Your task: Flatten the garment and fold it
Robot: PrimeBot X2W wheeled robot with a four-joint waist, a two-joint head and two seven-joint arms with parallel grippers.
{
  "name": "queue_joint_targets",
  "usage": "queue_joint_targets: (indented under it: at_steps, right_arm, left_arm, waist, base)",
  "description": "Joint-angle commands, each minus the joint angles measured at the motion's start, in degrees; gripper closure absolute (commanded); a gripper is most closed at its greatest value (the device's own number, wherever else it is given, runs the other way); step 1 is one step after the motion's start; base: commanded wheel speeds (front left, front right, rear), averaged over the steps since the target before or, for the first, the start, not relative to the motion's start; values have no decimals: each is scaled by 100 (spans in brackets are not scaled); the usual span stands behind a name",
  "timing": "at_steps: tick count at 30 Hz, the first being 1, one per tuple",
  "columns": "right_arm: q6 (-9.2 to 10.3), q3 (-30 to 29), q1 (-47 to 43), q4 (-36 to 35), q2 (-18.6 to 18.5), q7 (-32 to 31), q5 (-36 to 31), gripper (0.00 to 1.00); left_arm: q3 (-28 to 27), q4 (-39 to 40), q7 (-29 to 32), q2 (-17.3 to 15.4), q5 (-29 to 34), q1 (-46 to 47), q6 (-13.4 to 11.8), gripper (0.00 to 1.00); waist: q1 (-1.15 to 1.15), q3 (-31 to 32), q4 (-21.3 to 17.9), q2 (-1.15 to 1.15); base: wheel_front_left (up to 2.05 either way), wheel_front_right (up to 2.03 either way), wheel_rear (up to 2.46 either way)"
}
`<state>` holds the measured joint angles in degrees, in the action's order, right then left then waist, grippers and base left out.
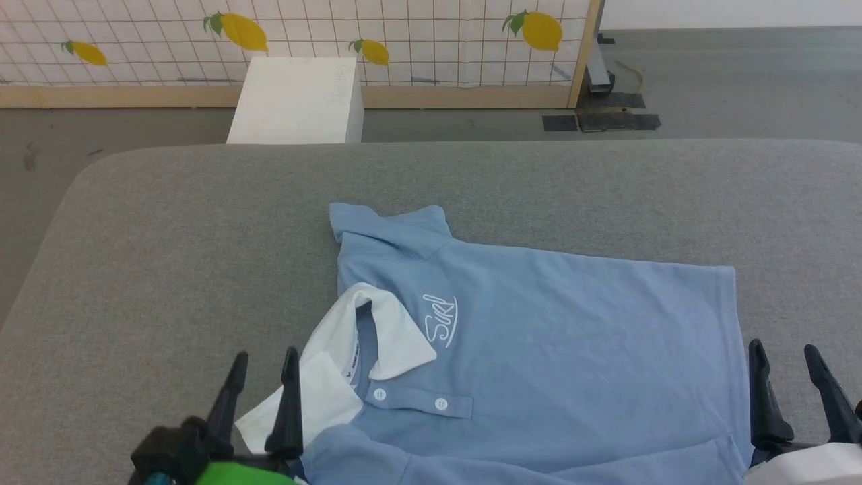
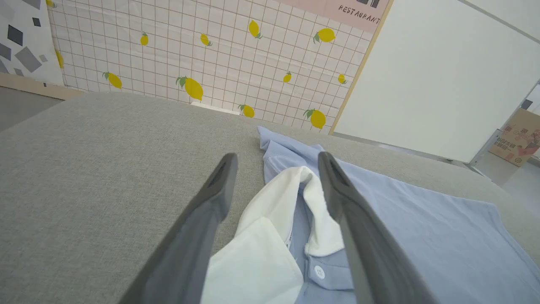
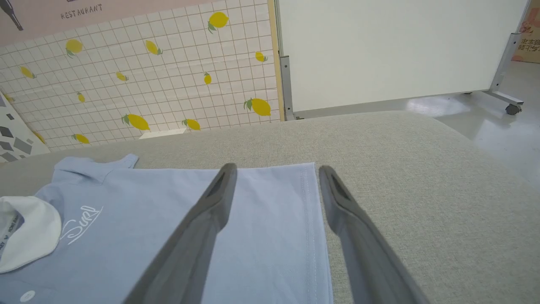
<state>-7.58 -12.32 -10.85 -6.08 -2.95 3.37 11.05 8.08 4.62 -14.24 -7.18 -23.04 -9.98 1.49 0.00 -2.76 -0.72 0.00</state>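
The grey table (image 1: 168, 236) carries the garment (image 1: 552, 323), mostly flat between the two arms; it looks soft, light and limp. The left gripper (image 1: 266, 353), spread and empty, hovers well above the table near the white collar (image 1: 397, 337). The right gripper (image 1: 783, 347), equally parted, hovers well above the table near the hem (image 1: 739, 337). Both are sensible pinch points.

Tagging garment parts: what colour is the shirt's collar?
White, against the light blue shirt; the collar shows best in the left wrist view.
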Motion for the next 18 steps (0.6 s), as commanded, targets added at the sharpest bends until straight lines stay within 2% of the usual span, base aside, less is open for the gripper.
queue_joint_targets:
  at_steps: [1, 6, 11, 18]
  right_arm:
    - [9, 16, 22, 16, 6, 49, 26, 0]
    - [9, -7, 128, 1, 6, 93, 22, 0]
    - [9, -13, 310, -66, 7, 180, 16, 0]
    - [9, 102, 662, -189, 7, 219, -20, 0]
  left_arm:
    - [-28, 4, 25, -93, 62, 232, 55, 0]
    - [-35, 105, 701, -521, 24, 927, 228, 0]
    - [142, 182, 2031, -1063, -291, 2086, 453, 0]
    - [629, -193, 3593, -1725, -784, 3915, 581, 0]
  waist:
    - [0, -34, -36, 0]
    - [0, -212, -91, 0]
    - [0, -623, -143, 0]
    - [0, -1347, -255, 0]
  base:
    - [0, 0, 0]
    - [0, 0, 0]
    - [0, 0, 0]
    - [0, 0, 0]
